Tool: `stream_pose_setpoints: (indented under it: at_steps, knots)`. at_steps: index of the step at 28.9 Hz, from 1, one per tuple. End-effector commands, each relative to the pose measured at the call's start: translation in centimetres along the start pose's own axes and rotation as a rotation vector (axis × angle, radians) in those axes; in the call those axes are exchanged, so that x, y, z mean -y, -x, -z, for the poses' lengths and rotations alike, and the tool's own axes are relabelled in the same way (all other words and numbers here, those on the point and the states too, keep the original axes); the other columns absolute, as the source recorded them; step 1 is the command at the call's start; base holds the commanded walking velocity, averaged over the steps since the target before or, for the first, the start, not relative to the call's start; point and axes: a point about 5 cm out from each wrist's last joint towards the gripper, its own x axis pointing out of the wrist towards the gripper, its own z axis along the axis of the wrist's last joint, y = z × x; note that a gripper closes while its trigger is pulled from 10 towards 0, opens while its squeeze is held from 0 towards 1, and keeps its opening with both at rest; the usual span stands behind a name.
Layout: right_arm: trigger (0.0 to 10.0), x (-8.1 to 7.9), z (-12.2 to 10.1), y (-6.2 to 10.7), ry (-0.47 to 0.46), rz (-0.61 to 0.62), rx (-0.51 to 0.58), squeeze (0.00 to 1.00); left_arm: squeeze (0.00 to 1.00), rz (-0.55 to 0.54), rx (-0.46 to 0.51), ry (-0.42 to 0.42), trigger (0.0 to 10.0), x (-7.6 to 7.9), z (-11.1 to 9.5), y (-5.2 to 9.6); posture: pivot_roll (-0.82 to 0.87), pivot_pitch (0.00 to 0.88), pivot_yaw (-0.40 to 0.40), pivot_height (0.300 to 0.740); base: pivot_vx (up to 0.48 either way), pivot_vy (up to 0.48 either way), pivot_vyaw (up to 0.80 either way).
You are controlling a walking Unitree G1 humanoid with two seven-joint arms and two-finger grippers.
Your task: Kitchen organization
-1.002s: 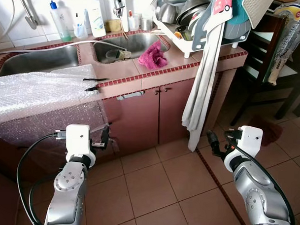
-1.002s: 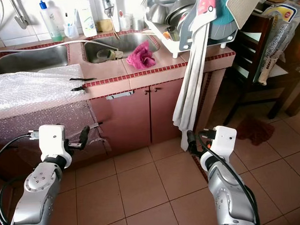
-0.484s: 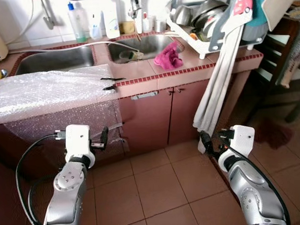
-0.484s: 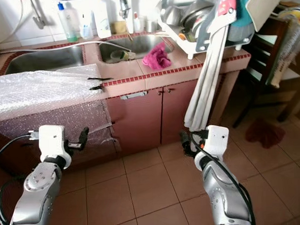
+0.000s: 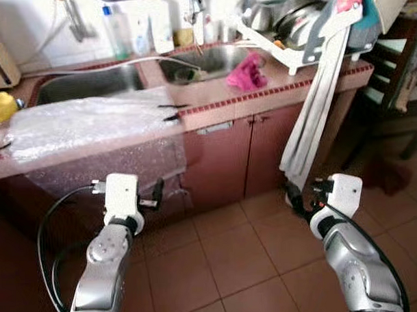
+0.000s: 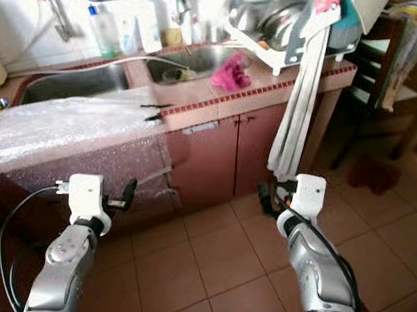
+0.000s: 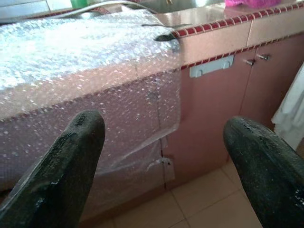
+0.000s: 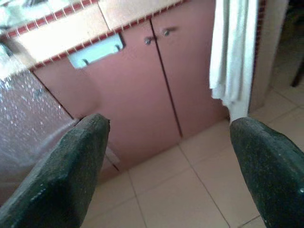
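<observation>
A tiled kitchen counter [image 5: 261, 99] carries a double sink [image 5: 205, 57]. A pink cloth [image 5: 245, 62] lies on the right basin's rim. A sheet of bubble wrap [image 5: 91, 122] covers the counter's left part and hangs down its front [image 7: 95, 128]. Two small black items [image 5: 171, 111] rest at its edge. My left gripper [image 5: 157, 193] hangs low before the bubble wrap, open and holding nothing [image 7: 164, 123]. My right gripper [image 5: 292, 196] is low by the cabinet doors [image 8: 142, 80], open too [image 8: 168, 122].
A dish rack [image 5: 293, 30] full of pots stands at the counter's right end. A white towel [image 5: 316, 104] hangs from it almost to the floor. Bottles [image 5: 118, 32] line the back wall. A dark chair [image 5: 397, 60] stands at the right. Something yellow [image 5: 1, 107] lies far left.
The whole picture has slid to the right as the camera turned, bringing the counter's left end into view. Both arms keep the same low pose with fingers apart.
</observation>
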Motion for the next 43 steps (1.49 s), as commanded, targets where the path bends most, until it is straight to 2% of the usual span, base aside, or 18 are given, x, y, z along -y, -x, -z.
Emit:
stream_pose_setpoints:
  at_steps: [1, 2, 4, 5, 8, 12, 16, 19, 22, 26, 31, 33, 37, 40, 43]
  knots:
    - [10.0, -0.8, -0.2, -0.1, -0.003, -0.019, 0.011, 0.00, 0.00, -0.031, -0.011, -0.018, 10.0, -1.1, 0.0, 0.1, -0.01, 0.000, 0.041, 0.740, 0.000, 0.469, 0.00]
    - [10.0, -0.8, -0.2, -0.1, 0.012, -0.018, 0.012, 0.00, 0.00, -0.031, -0.011, -0.018, 10.0, -1.1, 0.0, 0.1, -0.01, 0.000, 0.041, 0.740, 0.000, 0.469, 0.00]
    - [10.0, -0.9, -0.5, -0.1, 0.107, -0.021, 0.028, 0.00, 0.00, -0.031, -0.013, -0.019, 10.0, -1.1, 0.0, 0.1, -0.01, 0.000, 0.040, 0.740, 0.000, 0.471, 0.00]
    - [10.0, -0.9, -0.5, -0.1, 0.107, -0.021, 0.028, 0.00, 0.00, -0.031, -0.013, -0.019, 10.0, -1.1, 0.0, 0.1, -0.01, 0.000, 0.040, 0.740, 0.000, 0.472, 0.00]
    - [10.0, 0.2, -1.4, 0.0, 0.272, 0.009, 0.090, 0.00, 0.00, -0.035, -0.018, -0.028, 10.0, -1.2, 0.1, 0.1, 0.00, 0.000, 0.037, 0.740, 0.000, 0.472, 0.00]
    - [10.0, 1.2, -1.6, 0.3, 0.301, 0.024, 0.091, 0.00, 0.00, -0.042, -0.024, -0.028, 10.0, -1.4, 0.2, 0.2, 0.00, 0.000, 0.034, 0.740, 0.000, 0.419, 0.00]
    - [10.0, 2.2, -1.6, 0.9, 0.355, 0.017, 0.089, 0.00, 0.00, -0.038, -0.004, -0.027, 10.0, -1.4, 0.0, 0.2, 0.00, 0.000, 0.035, 0.740, 0.000, 0.000, 0.00]
    - [10.0, 2.6, -1.8, 1.1, 0.357, 0.017, 0.096, 0.00, 0.00, -0.054, 0.028, -0.015, 10.0, -1.4, -0.6, 0.1, 0.00, 0.000, 0.038, 0.740, 0.000, 0.000, 0.00]
    - [10.0, 3.3, -2.0, 1.2, 0.399, 0.043, 0.093, 0.00, 0.00, -0.173, 0.118, -0.090, 10.0, -2.3, -1.7, 0.2, 0.00, 0.000, 0.039, 0.740, 0.000, 0.000, 0.00]
    - [10.0, 2.9, -2.2, 1.1, 0.340, 0.027, 0.118, 0.00, 0.00, -0.137, 0.102, -0.069, 10.0, -2.1, -2.0, 0.0, 0.00, 0.000, 0.044, 0.740, 0.000, 0.000, 0.00]
    - [10.0, 1.7, -2.0, 1.1, 0.342, -0.013, 0.129, 0.00, 0.00, -0.127, 0.093, -0.061, 10.0, -1.7, -1.7, 0.0, 0.00, 0.000, 0.045, 0.740, 0.000, 0.000, 0.00]
    - [10.0, 1.5, -1.9, 1.1, 0.370, -0.023, 0.123, 0.00, 0.00, -0.125, 0.092, -0.080, 10.0, -1.5, -1.7, -0.1, 0.00, 0.000, 0.041, 0.740, 0.000, 0.000, 0.63]
    - [10.0, 1.4, -1.9, 0.9, 0.360, -0.025, 0.120, 0.00, 0.00, -0.107, 0.088, -0.092, 10.0, -1.2, -1.6, -0.3, 0.00, 0.000, 0.037, 0.740, 0.000, 0.000, 0.80]
    - [10.0, 1.6, -2.0, 0.8, 0.356, -0.022, 0.121, 0.00, 0.00, -0.121, 0.093, -0.086, 10.0, -1.2, -1.7, -0.3, 0.00, 0.000, 0.037, 0.740, 0.000, 0.000, 0.80]
    - [10.0, 1.7, -2.2, 0.8, 0.326, -0.020, 0.126, 0.00, 0.00, -0.171, 0.093, -0.127, 10.0, -1.9, -1.7, -0.2, 0.01, 0.000, 0.025, 0.740, 0.000, 0.000, 0.21]
